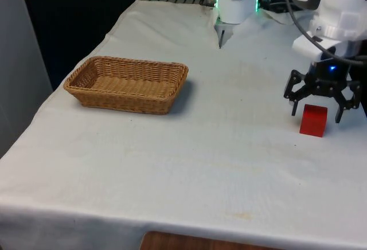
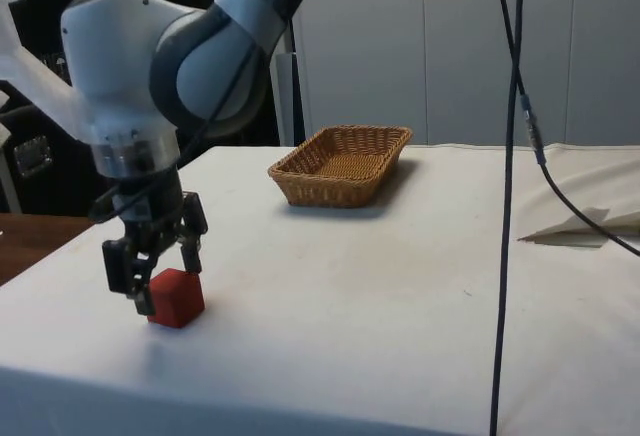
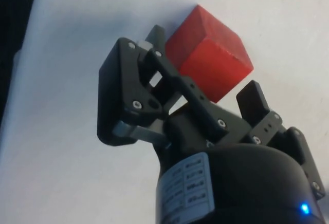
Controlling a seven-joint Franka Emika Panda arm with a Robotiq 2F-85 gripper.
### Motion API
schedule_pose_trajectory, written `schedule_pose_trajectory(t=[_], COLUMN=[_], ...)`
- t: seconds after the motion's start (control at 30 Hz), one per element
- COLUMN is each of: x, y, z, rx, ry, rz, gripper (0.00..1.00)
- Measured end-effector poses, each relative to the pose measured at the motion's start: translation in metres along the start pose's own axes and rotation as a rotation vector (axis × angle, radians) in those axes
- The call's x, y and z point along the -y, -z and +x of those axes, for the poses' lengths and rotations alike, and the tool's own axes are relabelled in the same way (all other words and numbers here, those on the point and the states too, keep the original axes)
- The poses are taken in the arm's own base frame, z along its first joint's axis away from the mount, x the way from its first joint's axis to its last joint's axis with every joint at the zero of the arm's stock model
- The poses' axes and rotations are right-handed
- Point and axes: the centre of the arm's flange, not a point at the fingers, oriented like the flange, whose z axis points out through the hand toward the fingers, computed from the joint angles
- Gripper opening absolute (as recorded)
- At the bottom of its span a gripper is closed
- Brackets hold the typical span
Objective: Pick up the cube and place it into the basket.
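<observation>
Red cube (image 1: 313, 120) resting on the white cloth (image 1: 189, 147) at the front view's right edge, well apart from the wicker basket (image 1: 127, 84) at left. Gripper (image 1: 316, 111) spread wide, straddling the cube's top, nothing clamped yet. Likely risk: cube sitting off-centre between the fingers (image 3: 253, 98), so twisting or squirting out on closing.

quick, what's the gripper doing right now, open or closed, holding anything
Gripper: open, fingers astride the cube, holding nothing.
</observation>
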Motion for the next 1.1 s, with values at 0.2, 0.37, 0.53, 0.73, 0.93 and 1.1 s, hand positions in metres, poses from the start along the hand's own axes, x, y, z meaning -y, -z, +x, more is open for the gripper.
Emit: schedule_pose_trajectory(t=[0.2,0.37,0.53,0.73,0.93,1.1], x=[0.0,0.002,0.003,0.003,0.003,-0.003], y=[-0.009,-0.009,-0.009,-0.008,-0.008,0.003], z=[-0.001,-0.002,-0.002,-0.002,-0.002,0.0], rx=[-0.012,-0.02,-0.025,-0.026,-0.026,-0.031], ry=[-0.009,-0.013,-0.014,-0.014,-0.015,-0.022], rz=[-0.019,-0.028,-0.033,-0.033,-0.033,-0.046], gripper=[1.0,0.8,0.18,0.0,0.0,0.0])
